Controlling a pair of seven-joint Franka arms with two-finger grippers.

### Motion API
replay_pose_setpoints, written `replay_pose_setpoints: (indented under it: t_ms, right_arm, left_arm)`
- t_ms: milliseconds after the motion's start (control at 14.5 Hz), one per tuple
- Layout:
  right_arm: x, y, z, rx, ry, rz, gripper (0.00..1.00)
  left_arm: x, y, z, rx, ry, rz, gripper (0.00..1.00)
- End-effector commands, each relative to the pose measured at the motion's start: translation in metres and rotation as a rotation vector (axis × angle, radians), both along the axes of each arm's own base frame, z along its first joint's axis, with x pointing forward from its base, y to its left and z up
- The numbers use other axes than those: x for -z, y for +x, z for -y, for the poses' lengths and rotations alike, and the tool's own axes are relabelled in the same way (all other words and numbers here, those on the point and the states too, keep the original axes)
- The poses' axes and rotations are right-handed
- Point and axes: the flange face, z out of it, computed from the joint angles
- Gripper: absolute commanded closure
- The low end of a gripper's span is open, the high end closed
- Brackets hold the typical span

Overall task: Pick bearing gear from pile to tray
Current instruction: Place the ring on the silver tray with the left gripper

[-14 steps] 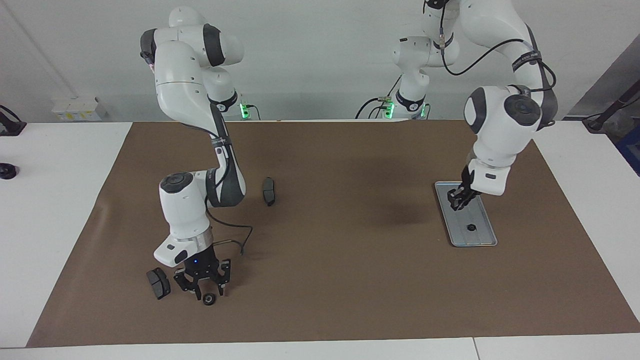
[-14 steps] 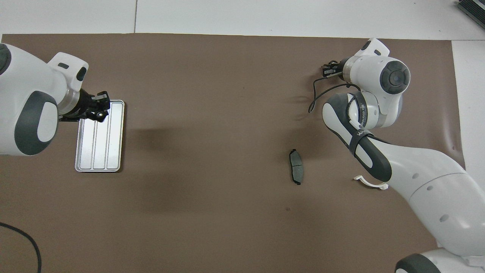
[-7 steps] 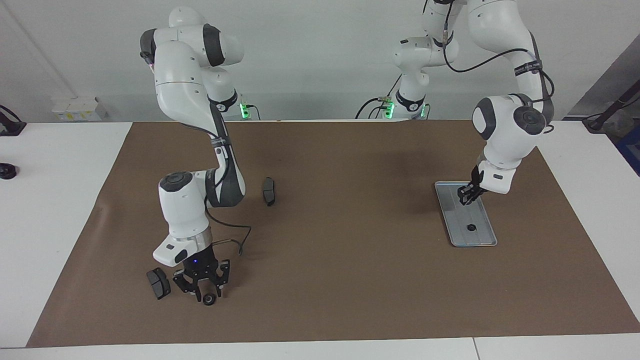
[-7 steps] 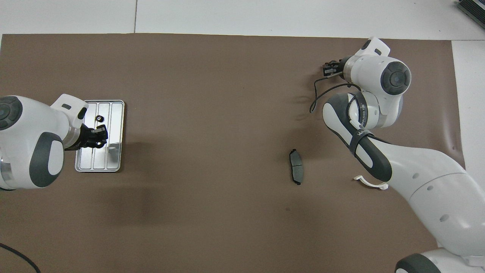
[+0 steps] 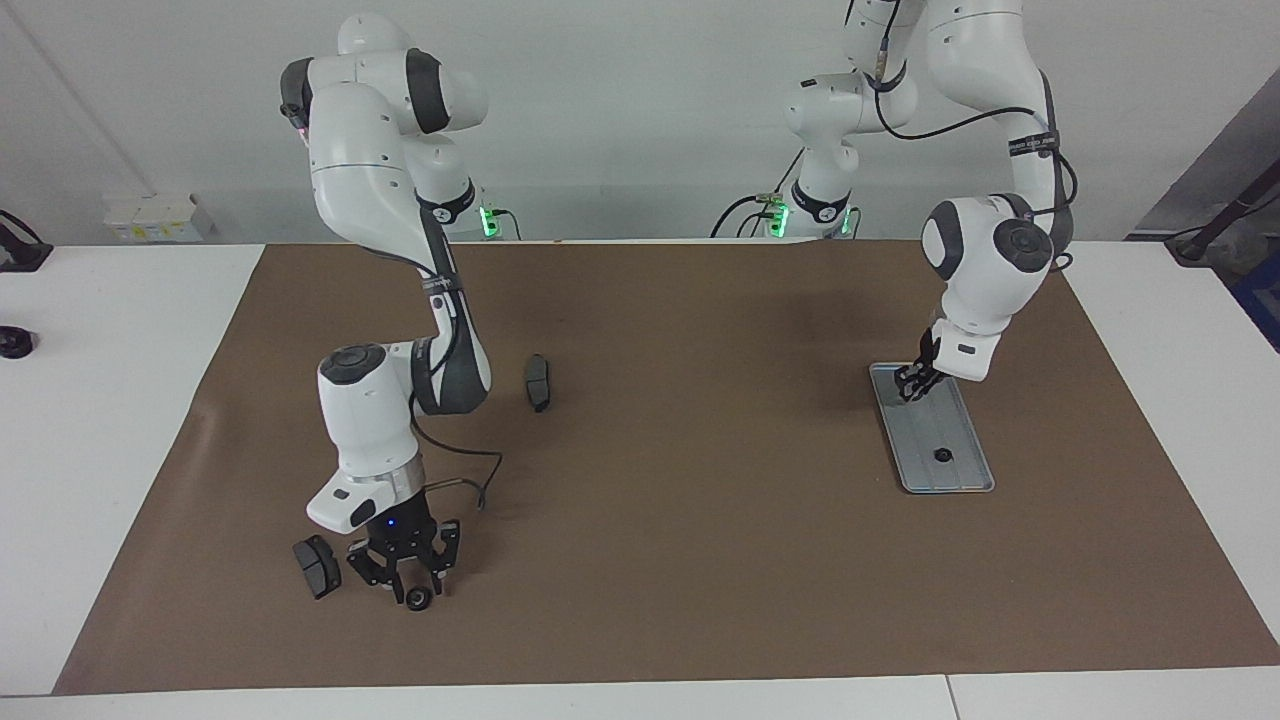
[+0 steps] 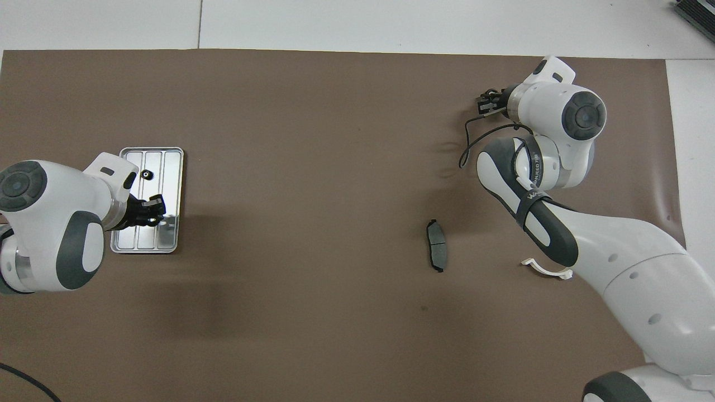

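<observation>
Right end effector (image 5: 404, 586) astride gear (image 5: 417, 599), fingers parted; left end effector (image 5: 908, 384) above tray (image 5: 965, 478), grip unclear

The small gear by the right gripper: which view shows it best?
The facing view: the small gear lies in plain sight on the mat under the right gripper. In the overhead view the right gripper covers it partly.

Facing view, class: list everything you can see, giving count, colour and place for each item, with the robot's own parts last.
table: one, white, under everything
mat: one, brown, covering most of the table
tray: one, silver-grey, on the mat at the left arm's end
gears: two, black; one in the tray, one on the mat at the right arm's end
pads: two, dark grey; one beside the loose gear, one nearer to the robots
left tool: black, over the tray
right tool: black, low over the loose gear
</observation>
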Motion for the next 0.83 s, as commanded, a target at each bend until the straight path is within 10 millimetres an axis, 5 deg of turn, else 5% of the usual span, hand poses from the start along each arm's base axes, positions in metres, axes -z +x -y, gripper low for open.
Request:
replay_pose_setpoints:
  t_ms: [0,345,760]
  right_arm:
    - [0.006,0.0,0.002,-0.022,-0.005,0.013,0.52]
    - [0.006,0.0,0.001,-0.025,-0.006,0.015,0.58]
    - [0.006,0.0,0.001,-0.043,-0.016,0.015,0.63]
  left_arm:
    - [-0.021,0.006,0.001,0.009,-0.014,0.047,0.0]
    - [-0.048,0.016,0.0,0.053,-0.011,0.097,0.0]
    - [-0.126,0.037,0.001,0.166,0.001,0.059,0.0]
